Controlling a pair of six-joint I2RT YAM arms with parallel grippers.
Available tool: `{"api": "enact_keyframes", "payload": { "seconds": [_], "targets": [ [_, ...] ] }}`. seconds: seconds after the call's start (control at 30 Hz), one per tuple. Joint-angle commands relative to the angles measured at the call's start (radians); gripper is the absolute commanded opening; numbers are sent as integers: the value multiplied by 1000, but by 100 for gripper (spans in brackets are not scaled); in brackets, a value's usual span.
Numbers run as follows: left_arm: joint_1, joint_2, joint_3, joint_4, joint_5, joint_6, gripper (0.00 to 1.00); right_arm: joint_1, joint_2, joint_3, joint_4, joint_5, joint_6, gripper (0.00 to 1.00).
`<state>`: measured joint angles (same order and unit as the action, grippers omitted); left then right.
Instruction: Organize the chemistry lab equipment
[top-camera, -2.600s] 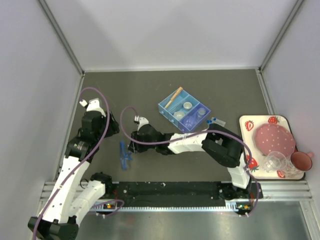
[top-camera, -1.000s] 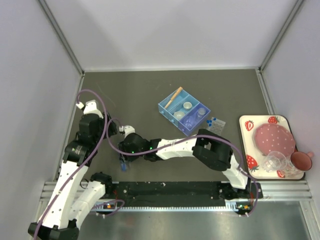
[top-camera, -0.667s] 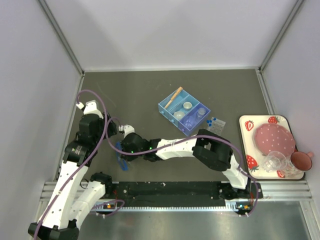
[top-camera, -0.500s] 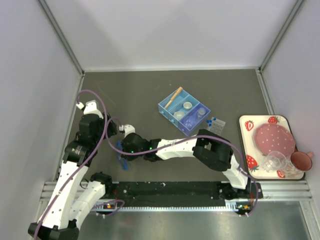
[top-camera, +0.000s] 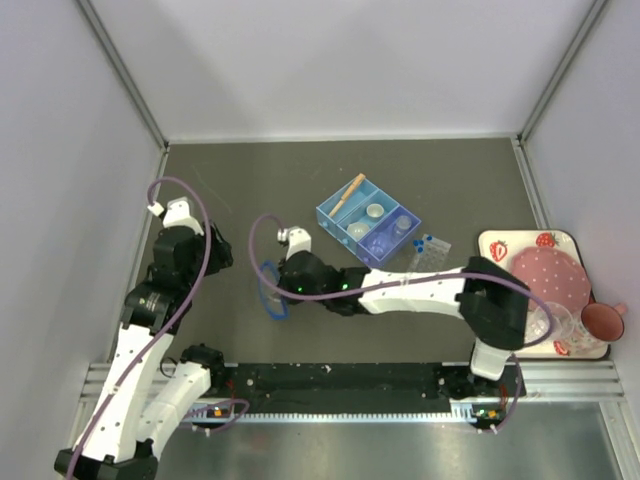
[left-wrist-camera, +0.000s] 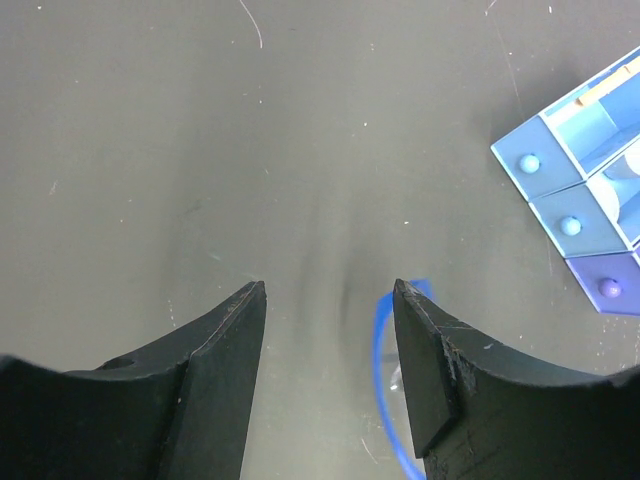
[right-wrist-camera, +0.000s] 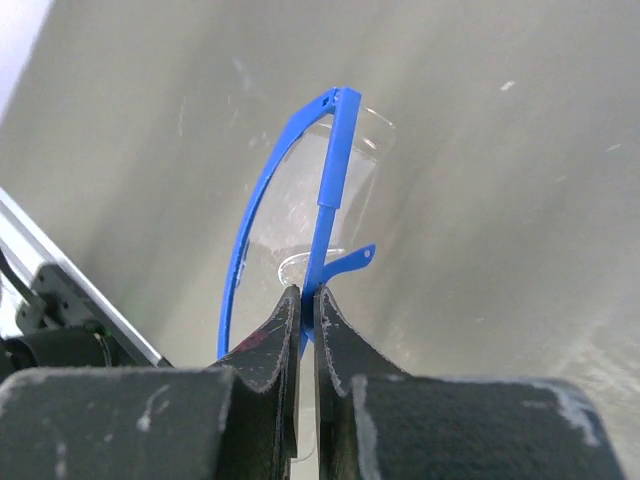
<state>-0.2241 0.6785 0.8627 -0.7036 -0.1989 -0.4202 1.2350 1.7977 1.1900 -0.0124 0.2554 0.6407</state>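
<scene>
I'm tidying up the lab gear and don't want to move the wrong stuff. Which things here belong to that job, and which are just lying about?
Job: blue safety glasses, pinched in the right gripper; blue divided box; wooden clip; blue-capped tubes.
Lying about: strawberry tray; pink plate; pink cup.

Blue box cut by right edge, blue glasses partly hidden — behind left gripper

A robot test cell in a lab: a dark table boxed in by plain white walls on aluminium posts. Two arms are bolted to a near-edge rail, with blue safety glasses among the props.
</scene>
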Motion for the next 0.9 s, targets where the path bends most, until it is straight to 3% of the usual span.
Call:
{"api": "enact_keyframes", "payload": {
  "seconds": [0.0, 0.1, 0.33, 0.47, 0.63, 0.87],
  "targets": [
    [0, -13, 22, 30, -1, -3, 59, -54, -179, -30, -18, 76, -16, 0],
    [0, -16, 12, 38, 4, -5, 59, -106, -228, -14, -79, 91, -18, 0],
    [0, -22, -19, 55, 41, -12, 59, -247, -264, 89, -230, 292, -20, 0],
    [-1, -22, -76, 98, 98, -17, 59, -392, -245, 83, -230, 289, 126, 0],
    [-3, -7, -137, 134, 165, 3, 56, -446, -198, 103, -198, 384, 269, 0],
    [-6, -5, -156, 154, 225, 24, 55, -482, -54, 209, -184, 369, 388, 0]
  ]
}}
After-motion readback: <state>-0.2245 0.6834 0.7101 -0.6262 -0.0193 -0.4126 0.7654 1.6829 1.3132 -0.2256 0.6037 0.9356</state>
